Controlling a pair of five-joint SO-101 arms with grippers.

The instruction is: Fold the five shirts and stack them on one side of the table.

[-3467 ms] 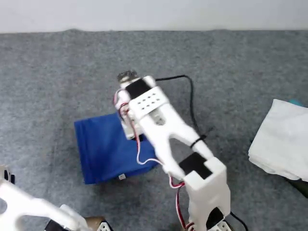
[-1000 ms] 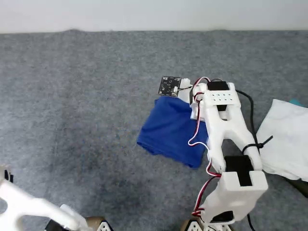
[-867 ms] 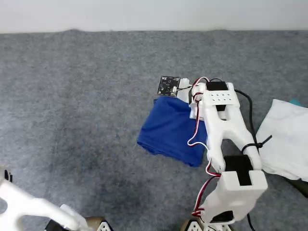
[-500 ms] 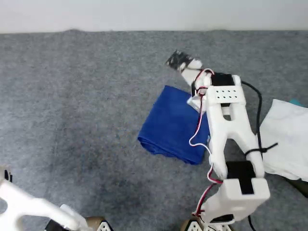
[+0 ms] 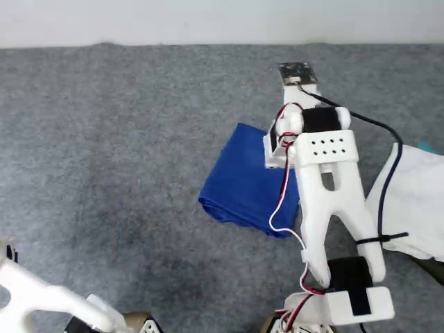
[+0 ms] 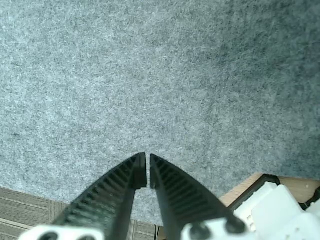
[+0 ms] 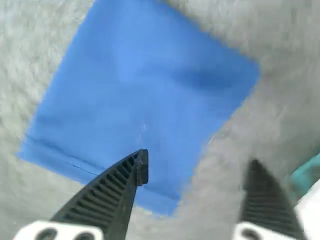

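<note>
We find the folded blue shirt (image 5: 243, 182) lying flat on the grey mat (image 5: 118, 139), right of the table's middle in the high view, a tidy rectangle turned at a slant with one corner pointing toward the far wall (image 5: 208, 21). Its near-left edge shows as a thick folded hem, and its right-hand edge passes under the right arm (image 5: 326, 173), which stretches out from the near edge of the table across that side of the shirt. In the right wrist view the right gripper (image 7: 197, 167) hangs above the shirt (image 7: 140, 105) with its jaws spread wide and nothing between them; one fingertip sits over the blue cloth close to an edge, the other over bare mat beside the shirt. A pile of white shirts (image 5: 409, 205) lies at the right border of the high view and runs out of frame, parted from the blue shirt by a strip of mat, with a bit of teal cloth (image 5: 427, 148) peeking out at its far corner. A wide stretch of grey mat lies between the blue shirt and the left arm (image 5: 41, 298), which sits low at the near-left corner. The left gripper (image 6: 147, 162) has its jaws drawn together to a hairline gap, gripping nothing, tips over the mat (image 6: 160, 75) near its edge, where a wood-toned surface (image 6: 15, 220) shows beyond
</note>
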